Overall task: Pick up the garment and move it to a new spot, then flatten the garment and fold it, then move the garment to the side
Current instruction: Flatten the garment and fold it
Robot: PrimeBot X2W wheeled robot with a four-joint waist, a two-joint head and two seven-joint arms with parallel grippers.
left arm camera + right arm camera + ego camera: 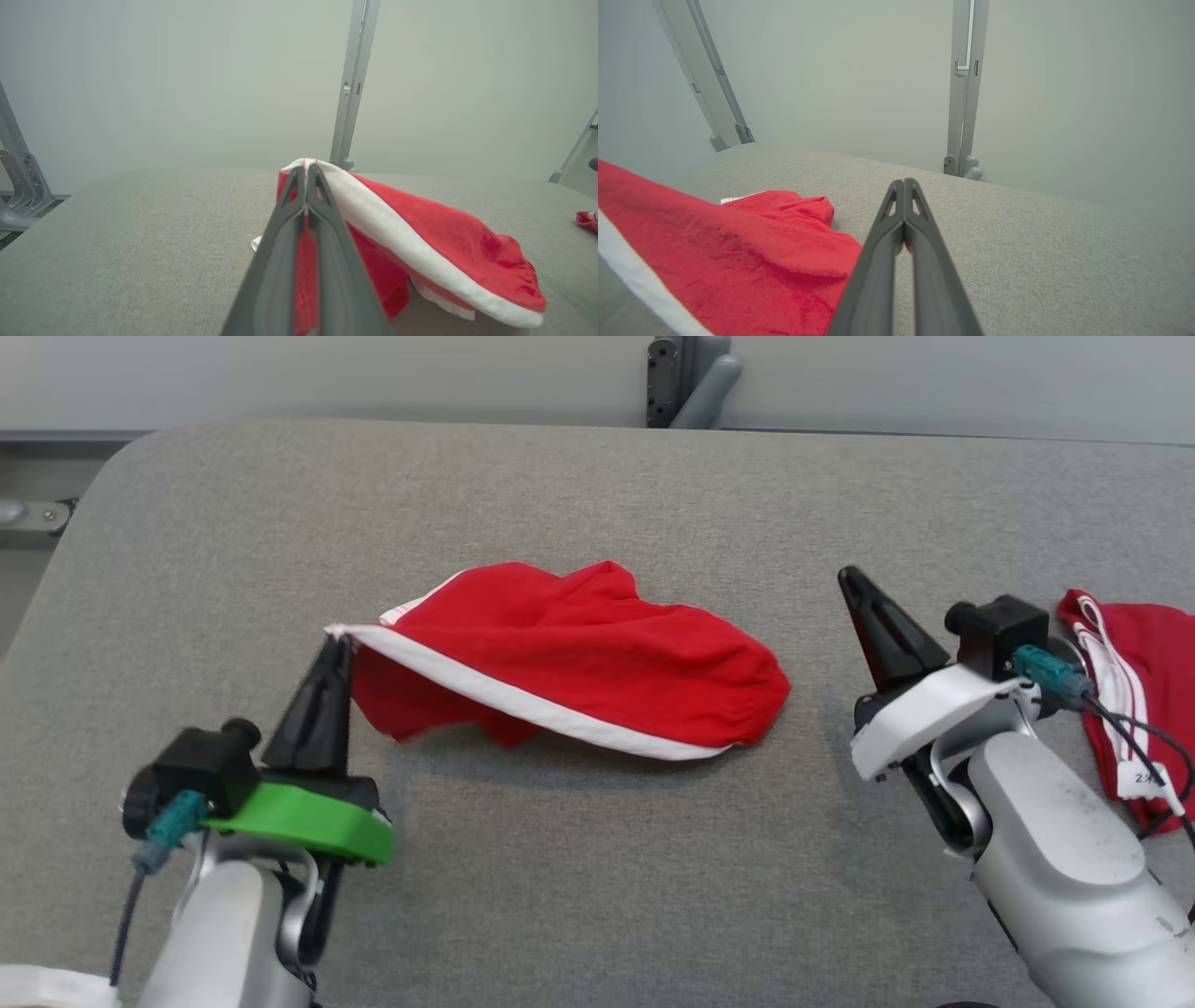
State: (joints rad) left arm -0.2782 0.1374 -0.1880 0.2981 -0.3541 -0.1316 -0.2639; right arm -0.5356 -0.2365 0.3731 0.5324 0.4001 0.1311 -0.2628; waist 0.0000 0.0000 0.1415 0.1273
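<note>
Your garment [579,644] is plain bright red, with a broad white band along its near edge and a little white striping at its far left corner. The surface [597,877] is mid-grey with a fine heathered weave. Your left pincer [341,649] has black fingers above a vivid green mount [299,821]. Your right pincer [848,579] has the same black fingers above a white mount [920,714]. Each wrist carries a teal connector [173,817] and a black camera block [201,761]. The forearms [1064,859] are pale silver-grey. The second cloth [1148,644], on your right, is red with thin white stripes and has a white tag [1141,779] with dark marks. The wall [373,378] is pale grey-green.
</note>
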